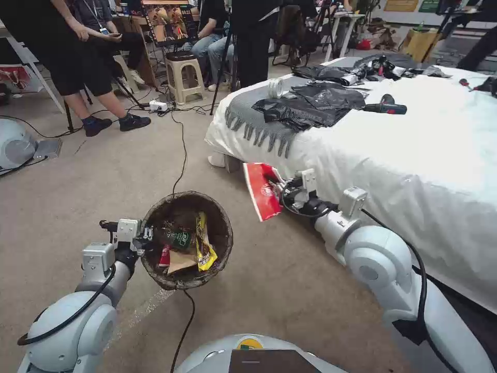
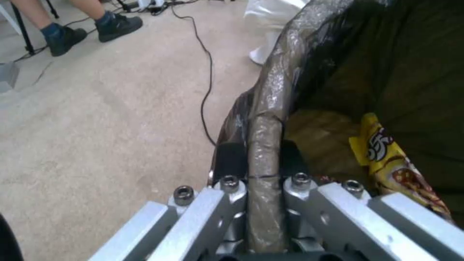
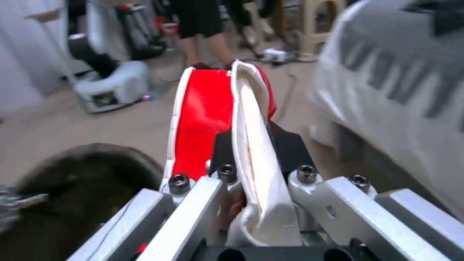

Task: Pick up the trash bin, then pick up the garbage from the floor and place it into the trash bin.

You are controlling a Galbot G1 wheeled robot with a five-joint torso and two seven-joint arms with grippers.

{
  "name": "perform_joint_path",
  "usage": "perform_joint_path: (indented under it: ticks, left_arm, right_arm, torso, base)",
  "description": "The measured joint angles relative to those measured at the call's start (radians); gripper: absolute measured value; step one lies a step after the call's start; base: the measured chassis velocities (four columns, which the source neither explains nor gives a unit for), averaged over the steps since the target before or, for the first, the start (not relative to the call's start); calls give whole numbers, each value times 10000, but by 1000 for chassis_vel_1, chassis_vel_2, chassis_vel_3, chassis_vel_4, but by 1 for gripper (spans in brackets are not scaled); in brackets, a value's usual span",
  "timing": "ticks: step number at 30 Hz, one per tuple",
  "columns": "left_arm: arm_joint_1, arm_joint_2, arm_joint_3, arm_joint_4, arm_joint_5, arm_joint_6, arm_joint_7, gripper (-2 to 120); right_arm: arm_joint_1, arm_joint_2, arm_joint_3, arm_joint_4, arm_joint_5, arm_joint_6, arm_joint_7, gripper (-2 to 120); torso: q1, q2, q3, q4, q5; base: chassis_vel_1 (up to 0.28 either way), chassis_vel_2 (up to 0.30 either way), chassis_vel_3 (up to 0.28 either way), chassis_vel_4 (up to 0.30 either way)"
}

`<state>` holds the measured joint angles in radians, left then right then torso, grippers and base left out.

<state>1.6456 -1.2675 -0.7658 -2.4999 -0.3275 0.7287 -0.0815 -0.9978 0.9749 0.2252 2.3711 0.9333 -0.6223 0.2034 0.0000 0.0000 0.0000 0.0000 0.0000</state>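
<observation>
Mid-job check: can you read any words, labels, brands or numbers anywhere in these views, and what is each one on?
No text can be read for certain.
Yellow snack wrapper in the trash bin: big brown-and-white letters, cut off and blurred.
Green-labelled bottle in the bin: pale print, too small.
Crushed red-and-white cup held by the right gripper: round emblem, unreadable.
Green wall signs far behind: too small.
The left gripper clamps the bin's rim.

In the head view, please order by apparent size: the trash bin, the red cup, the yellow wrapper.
1. Bin, largest.
2. Red cup in the right tool.
3. Yellow wrapper, though partly buried, so unsure against the cup.
</observation>
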Motion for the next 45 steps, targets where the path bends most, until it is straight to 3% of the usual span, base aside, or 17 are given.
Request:
perform_joint_path:
  ticks: [17, 38, 45]
  left_arm:
    - [-22, -65, 61, 0, 83, 18, -21, 3]
    - [-79, -54, 64, 0, 76, 29, -23, 3]
    - [-97, -97, 79, 0, 74, 30, -23, 3]
  right_arm:
    - [2815, 534, -3544, -523, 104, -243, -112, 5]
    - [3031, 1167, -4991, -1194, -343, -609, 605, 5]
    - [3000, 1429, -5387, -1310, -764, -724, 738, 28]
  torso:
    - [0, 0, 1, 0, -2]
    - [0, 0, 1, -1, -1]
    - [0, 0, 0, 0, -1]
  base:
    - [0, 0, 0, 0]
    - [0, 0, 0, 0]
    - [0, 0, 0, 0]
